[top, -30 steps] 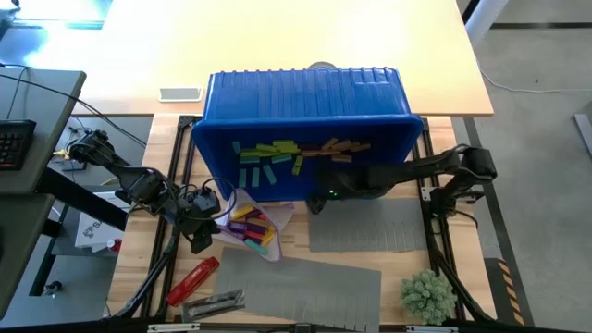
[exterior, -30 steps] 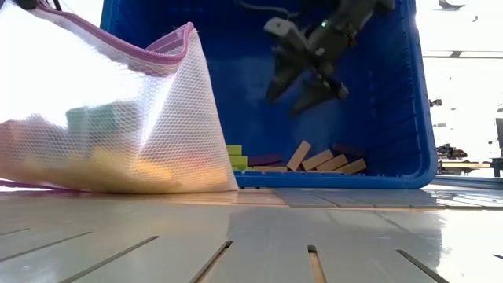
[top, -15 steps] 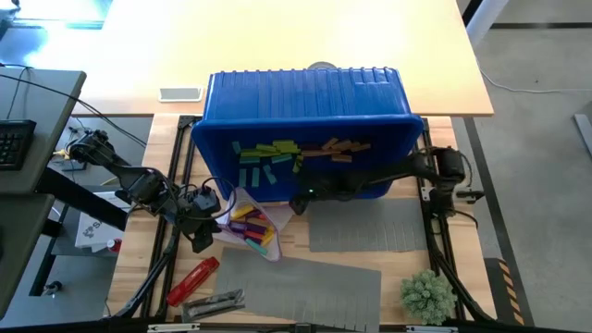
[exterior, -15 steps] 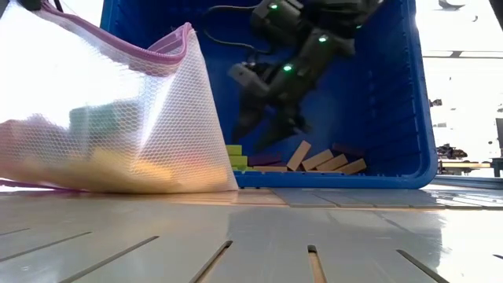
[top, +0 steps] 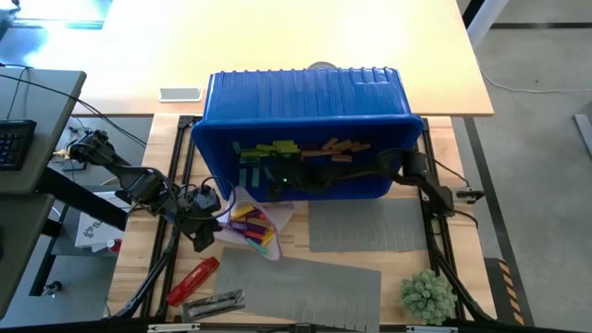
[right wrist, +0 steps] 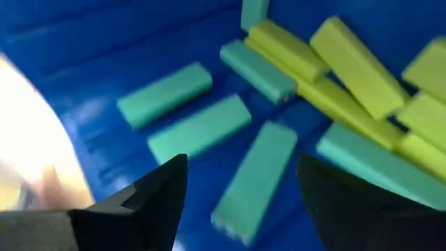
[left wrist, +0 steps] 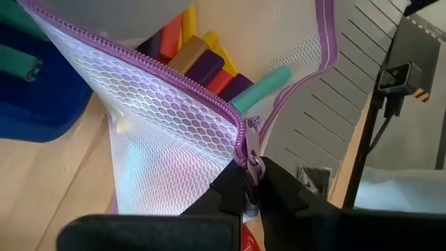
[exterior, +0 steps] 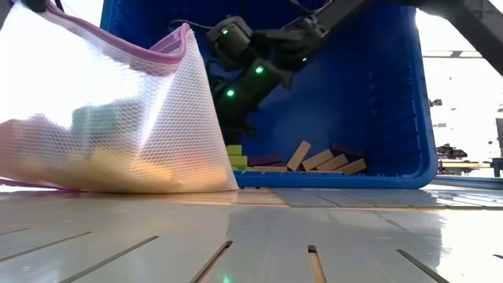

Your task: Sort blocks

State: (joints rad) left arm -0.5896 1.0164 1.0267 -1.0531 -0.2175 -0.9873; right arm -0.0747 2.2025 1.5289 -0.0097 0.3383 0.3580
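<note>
Blocks (top: 277,153) in teal, lime and tan wood lie loose inside a blue bin (top: 305,92) tipped on its side at the centre of the desk (top: 421,227), seen from above. The right hand (top: 270,176) reaches into the bin's mouth from three o'clock, ending at the teal and lime cluster near the bin's nine o'clock side. At seven o'clock of the bin, a white mesh bag (top: 264,222) with a purple zipper lies on the desk, holding more blocks in purple, yellow, red and teal. The left hand (top: 205,229) sits at the bag's nine o'clock edge.

From desk height, the mesh bag (exterior: 102,118) fills the near left, with pale coloured shapes inside. Behind it the right arm dips into the bin (exterior: 377,94); tan blocks (exterior: 322,161) rest on its lower wall.

The left wrist camera shows the left hand (left wrist: 252,189) pinched shut on the bag's zipper edge (left wrist: 237,132), holding the mouth open.

The right wrist camera shows the right hand (right wrist: 240,192) with fingers spread wide, empty, hovering over a teal block (right wrist: 254,178). To pick well, it should probably straddle that block across its narrow width and descend squarely, avoiding the neighbouring teal and lime bars (right wrist: 348,66).
</note>
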